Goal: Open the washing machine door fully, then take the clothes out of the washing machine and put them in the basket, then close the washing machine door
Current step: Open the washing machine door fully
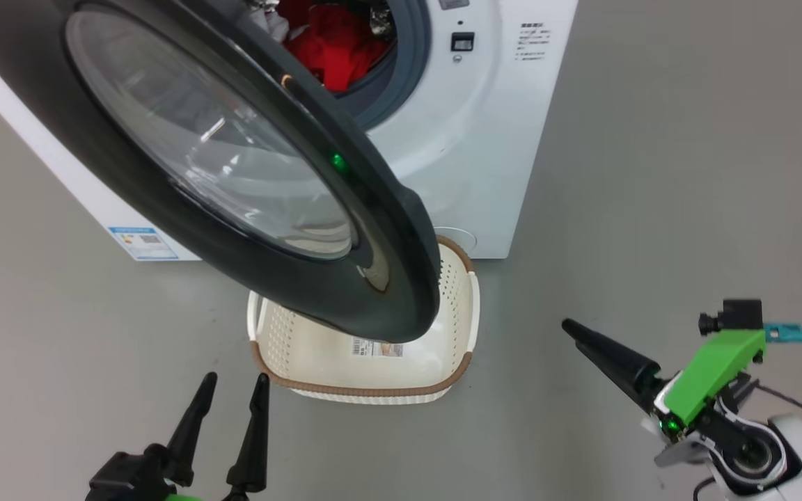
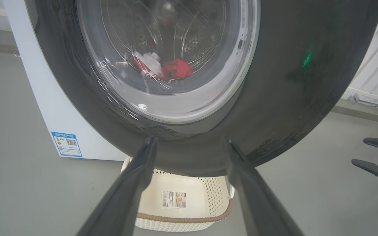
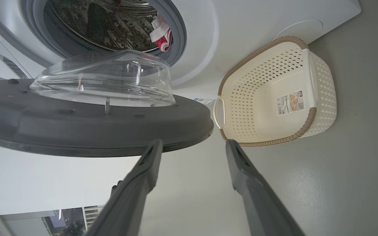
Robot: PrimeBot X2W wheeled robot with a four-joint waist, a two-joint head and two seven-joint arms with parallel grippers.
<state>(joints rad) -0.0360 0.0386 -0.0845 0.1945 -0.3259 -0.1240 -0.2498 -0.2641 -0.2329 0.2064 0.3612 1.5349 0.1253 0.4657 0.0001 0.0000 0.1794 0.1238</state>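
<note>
here the left gripper [image 1: 235, 381] has its two dark fingers spread apart with nothing between them. straight ahead of its tips, and close to them, stands the washing machine door [image 1: 380, 209], swung partway out from the washing machine [image 1: 491, 139]. in the left wrist view the glossy black rim rises just beyond the fingertips, and i cannot tell if they touch it. past the door's glass, further ahead of this gripper, the clothes [image 1: 335, 49] lie in the steel drum, red with some white. below the door's lower edge, beyond and between the left fingers, the basket [image 1: 472, 327] sits on the grey floor [image 1: 651, 209] with its sticker [image 1: 376, 346] showing on the bottom. a blue label [image 1: 142, 242] is on the machine's side, off to the left of the left gripper.

the right gripper [image 3: 193, 143] also holds its fingers apart and grips nothing. in its wrist view the door shows edge-on beyond one fingertip and the basket beyond the other. the head view shows bare floor between this gripper and both the door and the basket, so it touches neither.
</note>
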